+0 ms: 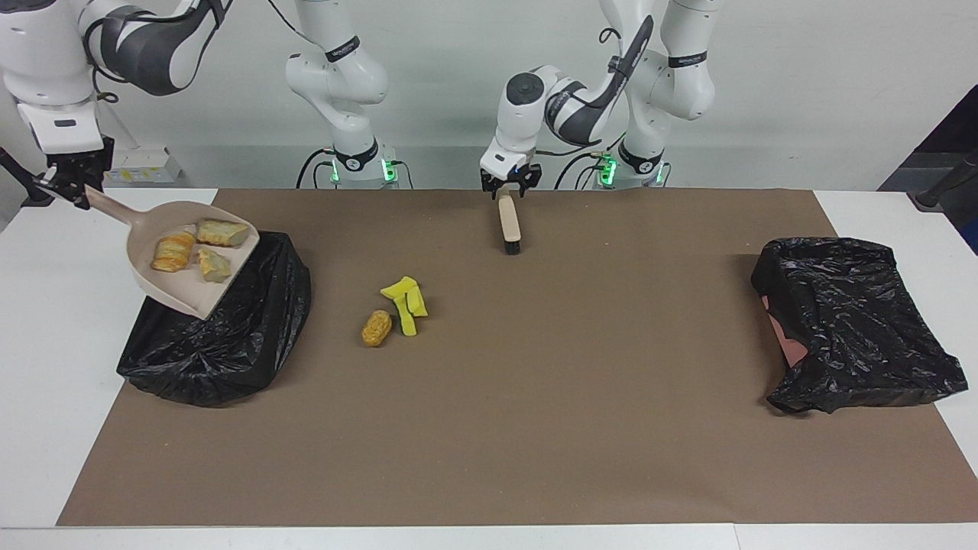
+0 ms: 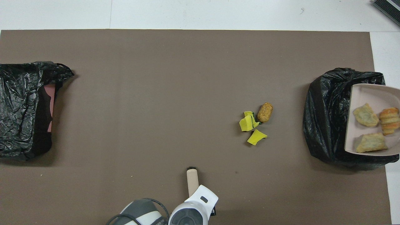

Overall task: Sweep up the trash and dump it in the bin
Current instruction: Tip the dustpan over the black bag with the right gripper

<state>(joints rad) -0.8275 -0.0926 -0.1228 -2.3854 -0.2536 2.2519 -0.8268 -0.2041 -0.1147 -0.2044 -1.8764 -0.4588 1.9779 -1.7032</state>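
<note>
My right gripper (image 1: 76, 187) is shut on the handle of the beige dustpan (image 1: 191, 256), which hangs tilted over the outer edge of the black-bagged bin (image 1: 229, 336) at the right arm's end. In the pan lie two pale cream chunks (image 2: 365, 115) and an orange-striped chunk (image 2: 389, 120). Yellow foam pieces (image 1: 405, 302) and an orange-brown nugget (image 1: 376, 327) lie on the mat beside the bin. My left gripper (image 1: 510, 185) stands open at the handle end of the brush (image 1: 510, 225), whose bristles rest on the mat.
A second black-bagged bin (image 1: 848, 321) sits at the left arm's end of the brown mat (image 1: 573, 397). White table (image 1: 53, 305) borders the mat on each side.
</note>
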